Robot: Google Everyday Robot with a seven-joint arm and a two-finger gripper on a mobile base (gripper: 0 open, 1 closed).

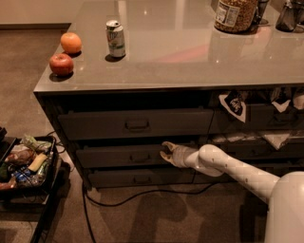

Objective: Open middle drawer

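Observation:
The middle drawer [114,156] is a low dark grey front with a small loop handle [139,157], set between a taller top drawer [95,124] and the lowest drawer [114,178]. Its front stands about in line with the other two. My gripper [165,150] reaches in from the right on a white arm, at the drawer's right end and a short way right of the handle. The two fingers [167,144] are spread apart, one above the other, with nothing between them.
On the grey counter [190,61] stand a soda can [116,38], an apple [61,64], an orange [71,42] and a jar [236,14]. A black tray of snacks [26,163] sits on a black stand at left. A cable [142,194] runs along the floor under the drawers.

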